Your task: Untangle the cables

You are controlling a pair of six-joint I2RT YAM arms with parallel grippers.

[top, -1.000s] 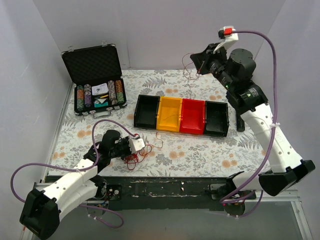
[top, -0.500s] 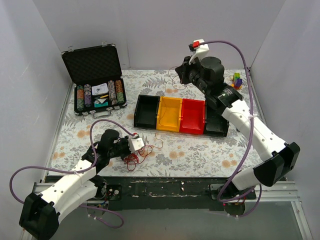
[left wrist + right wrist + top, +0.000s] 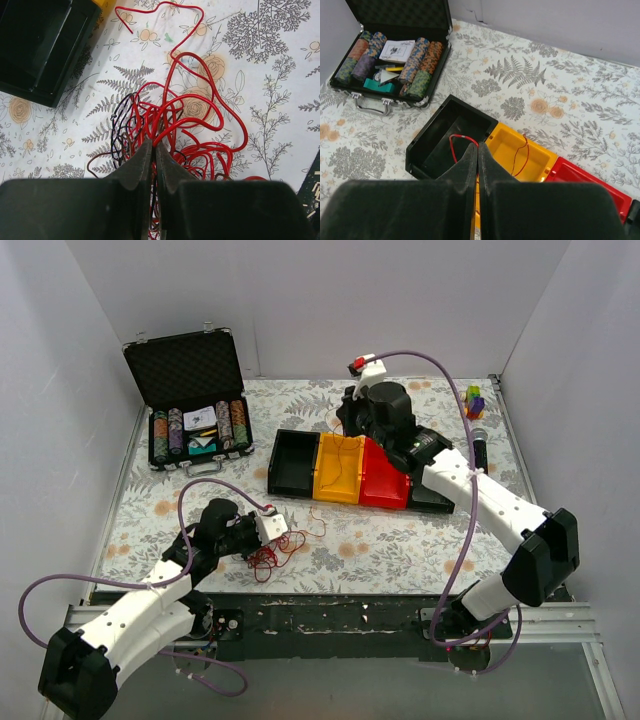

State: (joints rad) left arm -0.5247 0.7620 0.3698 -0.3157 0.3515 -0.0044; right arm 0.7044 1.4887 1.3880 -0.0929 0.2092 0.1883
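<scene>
- Watching the overhead feed, I see the tangle of cables lying on the floral desk, close to its near edge and left of centre. It is mostly red with a few dark strands.
- My left arm reaches it from the near left. On the left wrist feed the left jaws are clenched to a hairline gap, with red strands of the bunch running in between the tips, so they are grasping part of it.
- Beyond those tips the red loops fan out flat on the desk, and the dark strands sit on the left side of the bunch.
- My right arm stretches to the far side, above a row of four bins: black bin, yellow bin, red bin and a second black bin, from left to right.
- The right jaws are pressed together on a single red cable, which loops out of the tips to the left, above the black bin.
- A second thin red strand shows over the yellow bin. I cannot tell whether it belongs to the same cable.
- An open poker chip case sits at the far left of the desk.
</scene>
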